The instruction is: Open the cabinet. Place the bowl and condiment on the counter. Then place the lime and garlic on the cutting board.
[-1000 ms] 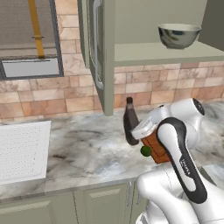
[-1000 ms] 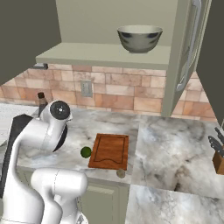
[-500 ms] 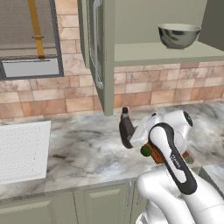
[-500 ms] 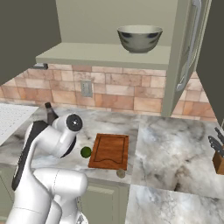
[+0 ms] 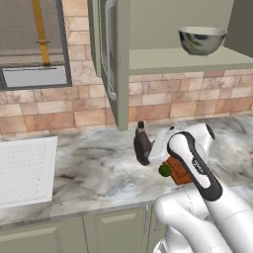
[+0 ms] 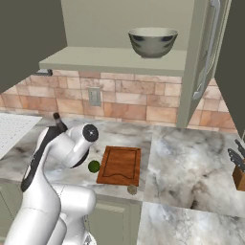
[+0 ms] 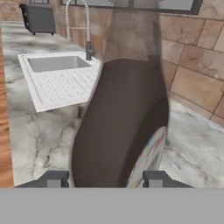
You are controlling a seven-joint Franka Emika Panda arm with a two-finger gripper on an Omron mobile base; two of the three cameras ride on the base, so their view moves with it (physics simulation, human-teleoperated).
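- The cabinet (image 5: 114, 59) at the top centre of the left base view stands open. The bowl (image 5: 201, 40) sits on its shelf at the upper right, not yet brought down.
- The condiment (image 5: 142, 146) is at the centre of the left base view, low over the counter (image 5: 94, 163), leaning a little. Whether its base touches the stone I cannot tell.
- In the hand view the bottle's dark belly rises from the bottom centre, with the pale label at its lower right.
- The gripper (image 7: 104, 178) has a fingertip on each side of the bottle's widest part, seemingly closed on it.
- Judged as glass, the bottle is stiff, smooth, fairly heavy for its size and breakable. The belly is the sensible place to hold; the narrow neck would let it swing.
- It is pear-shaped, so it could slip downward through the fingers. It should be set down upright before letting go.
- The lime (image 6: 94, 166) lies on the counter just left of the board (image 6: 120, 165), at the lower centre of the right base view. It is round and glossy, likely to roll.
- The garlic (image 6: 132, 189) lies just below the board's lower edge, near the counter's front.
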